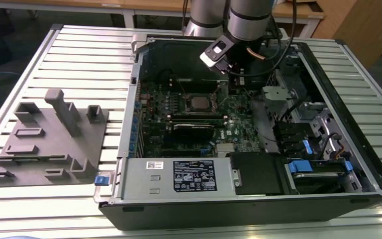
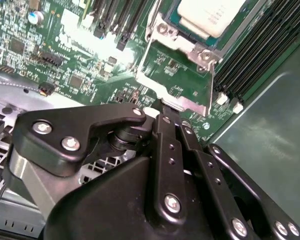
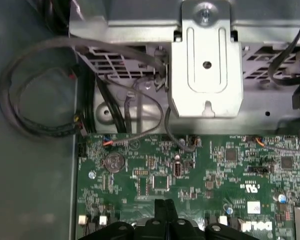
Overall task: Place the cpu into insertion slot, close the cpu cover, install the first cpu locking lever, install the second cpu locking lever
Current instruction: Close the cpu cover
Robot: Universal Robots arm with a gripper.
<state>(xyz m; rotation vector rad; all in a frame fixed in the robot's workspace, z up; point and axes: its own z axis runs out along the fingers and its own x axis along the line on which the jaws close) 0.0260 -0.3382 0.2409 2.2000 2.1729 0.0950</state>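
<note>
Showing the open black computer case and green motherboard: black gripper, fingers pressed together, at the edge of the raised thin silver cpu cover; square silver-topped cpu seated in the silver-rimmed insertion slot, seven o'clock from the gripper in the exterior view. Cover closing and levers judged outstanding.

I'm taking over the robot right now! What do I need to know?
Gripper: fingers together, tips at the free edge of the cpu cover; whether it pinches the cover is unclear.
Cpu: seated in the insertion slot.
Cpu cover: open, clear of the slot.
Done: cpu placed.
Not done: cover closing, both lever steps.
</note>
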